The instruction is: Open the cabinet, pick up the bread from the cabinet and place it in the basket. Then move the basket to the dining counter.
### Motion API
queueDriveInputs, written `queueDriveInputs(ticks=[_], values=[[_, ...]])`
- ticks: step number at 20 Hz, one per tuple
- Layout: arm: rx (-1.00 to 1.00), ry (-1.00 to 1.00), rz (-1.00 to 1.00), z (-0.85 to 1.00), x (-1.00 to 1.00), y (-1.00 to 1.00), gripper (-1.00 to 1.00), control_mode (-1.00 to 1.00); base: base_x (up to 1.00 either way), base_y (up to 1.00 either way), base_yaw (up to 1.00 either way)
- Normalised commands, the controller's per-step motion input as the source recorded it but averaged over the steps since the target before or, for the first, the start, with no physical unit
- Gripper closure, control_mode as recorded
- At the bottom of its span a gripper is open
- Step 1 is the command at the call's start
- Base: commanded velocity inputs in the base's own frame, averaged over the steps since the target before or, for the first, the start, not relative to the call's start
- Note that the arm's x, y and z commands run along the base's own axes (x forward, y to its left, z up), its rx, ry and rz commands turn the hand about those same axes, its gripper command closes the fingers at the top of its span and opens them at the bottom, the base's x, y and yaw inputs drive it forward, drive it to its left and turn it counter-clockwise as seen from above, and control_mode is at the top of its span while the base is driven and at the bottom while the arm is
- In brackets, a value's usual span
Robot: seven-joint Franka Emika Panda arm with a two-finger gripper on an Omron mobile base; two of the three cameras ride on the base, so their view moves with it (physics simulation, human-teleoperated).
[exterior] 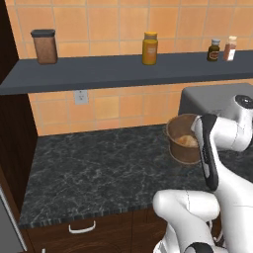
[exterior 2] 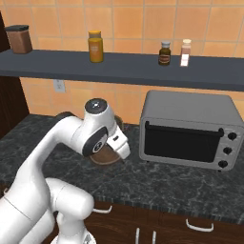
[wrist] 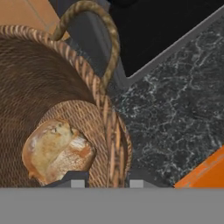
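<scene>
The brown woven basket stands on the black speckled counter, just left of the toaster oven. Inside it lies the bread, a golden-tan bun, which also peeks over the rim as a bread spot in the left base view. My gripper reaches down at the basket's right rim. One fingertip is inside the wall and the other outside, shut on the rim. The arched handle stands above. My white hand covers most of the basket in the right base view. The dining counter is out of view.
A grey toaster oven stands close to the right of the basket. Above runs a dark shelf with a brown jar, a yellow-orange jar and two small bottles. A dark cabinet side closes the left end.
</scene>
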Motion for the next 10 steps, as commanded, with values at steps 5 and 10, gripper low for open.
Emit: queueDriveInputs(ticks=[5,10], values=[[0.00,0.01,0.00,0.73,-0.47,-0.12,1.00,-1.00,0.00,0.00,0.00],[0.00,0.00,0.00,0.81,-0.52,0.00,1.00,-1.00,0.00,0.00,0.00]])
